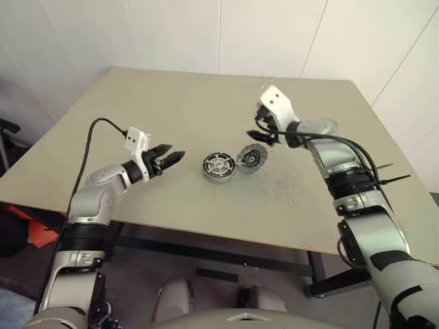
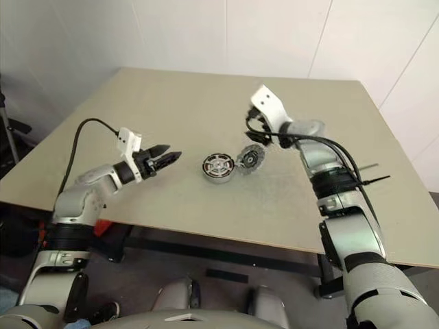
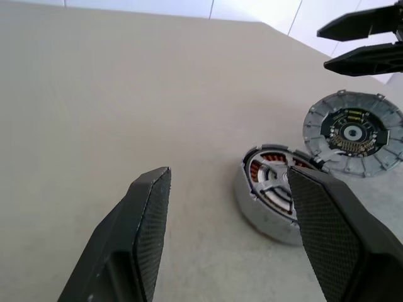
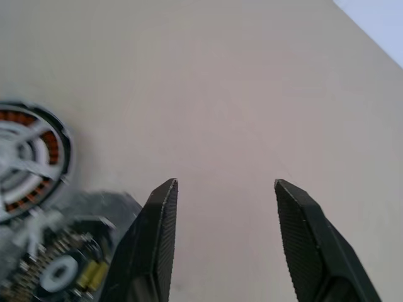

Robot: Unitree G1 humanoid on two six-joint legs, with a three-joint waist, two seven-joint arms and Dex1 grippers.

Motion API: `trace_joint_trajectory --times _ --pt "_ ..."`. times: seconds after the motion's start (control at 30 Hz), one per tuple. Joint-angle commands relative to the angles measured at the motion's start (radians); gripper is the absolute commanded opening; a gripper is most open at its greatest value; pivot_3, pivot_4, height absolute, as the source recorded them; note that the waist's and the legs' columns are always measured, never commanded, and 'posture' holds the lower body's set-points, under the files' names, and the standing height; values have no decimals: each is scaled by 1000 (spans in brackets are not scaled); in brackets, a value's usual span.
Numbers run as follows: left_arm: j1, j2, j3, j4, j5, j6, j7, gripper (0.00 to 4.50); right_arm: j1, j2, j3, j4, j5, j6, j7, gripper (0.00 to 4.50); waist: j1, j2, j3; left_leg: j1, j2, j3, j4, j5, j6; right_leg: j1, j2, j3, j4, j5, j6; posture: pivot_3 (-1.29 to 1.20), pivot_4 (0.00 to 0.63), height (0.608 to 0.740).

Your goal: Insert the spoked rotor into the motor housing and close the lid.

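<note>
Spoked rotor (image 1: 218,165) sits inside the motor housing (image 3: 267,207) at the middle of the surface (image 1: 206,103). Just beside it the lid (image 1: 251,159) leans tilted against the housing. Left gripper (image 1: 169,159) and right gripper (image 1: 263,136) are both released, grasping nothing, apart from the parts.

Left gripper's finger (image 3: 327,236) covering part of the motor housing (image 3: 267,195), lid (image 4: 60,264) blurred and cut by the right wrist view's edge, motor housing likewise cropped there, spoked rotor (image 1: 218,166) too small in head views for detail.
</note>
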Motion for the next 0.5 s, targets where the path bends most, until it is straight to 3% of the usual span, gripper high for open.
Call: trace_joint_trajectory --times 0.03,0.17,0.2,0.5 --pt "-32 32 24 22 -7 -5 -26 3109 -6 -46 -57 -24 -24 -42 -64 1584 -4 0 0 -1 0 0 0 0 0 -1 0 0 0 0 0 0 0 740" --pt "-47 33 16 48 0 -19 -29 3109 49 -83 -63 -56 -27 -26 -60 205 -2 0 0 1 0 0 0 0 1 1 0 0 1 0 0 0 0 740" --pt "-50 27 9 52 6 -25 -27 3109 70 -85 -59 -81 -20 -9 -41 63 -2 0 0 3 0 0 0 -1 1 2 0 0 0 0 0 0 0 740" --pt "-79 -28 8 35 -4 -17 -16 3109 245 -56 23 -305 13 109 93 63 -2 0 0 5 1 0 0 -2 4 5 0 0 0 0 0 0 0 740"
